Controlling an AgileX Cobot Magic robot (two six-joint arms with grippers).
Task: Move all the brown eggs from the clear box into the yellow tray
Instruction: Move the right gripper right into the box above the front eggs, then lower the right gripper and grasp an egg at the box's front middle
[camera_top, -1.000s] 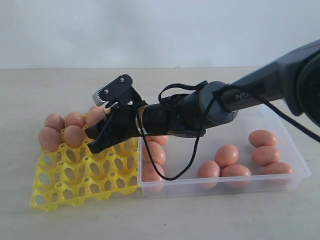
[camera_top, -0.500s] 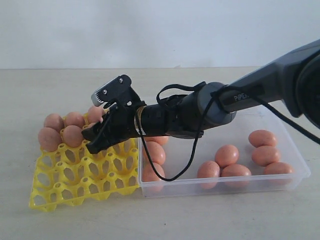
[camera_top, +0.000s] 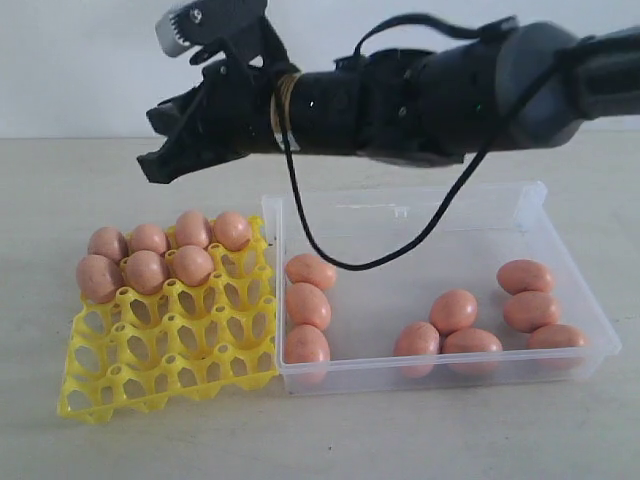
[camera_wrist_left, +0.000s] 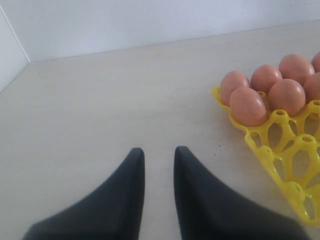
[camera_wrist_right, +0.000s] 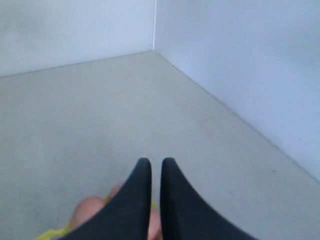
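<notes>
A: Right arm (camera_top: 450, 90): matte black and dark-grey housings. Black cable (camera_top: 350, 268) loops off it.
B: Tan band (camera_top: 283, 105) at wrist, grey toothed bracket (camera_top: 183, 25) with screw. Right gripper (camera_wrist_right: 156, 162) fingers (camera_wrist_right: 135, 200) black, curved, tapered; left gripper (camera_wrist_left: 159, 150) same.

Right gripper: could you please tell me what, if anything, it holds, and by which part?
Nothing: the right gripper, above the yellow tray, has its jaws nearly together with nothing between them.

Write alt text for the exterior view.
A black gripper hangs empty above a yellow tray holding seven brown eggs. Beside the tray, a clear box holds nine more eggs, three near the tray and six at the far end.
</notes>
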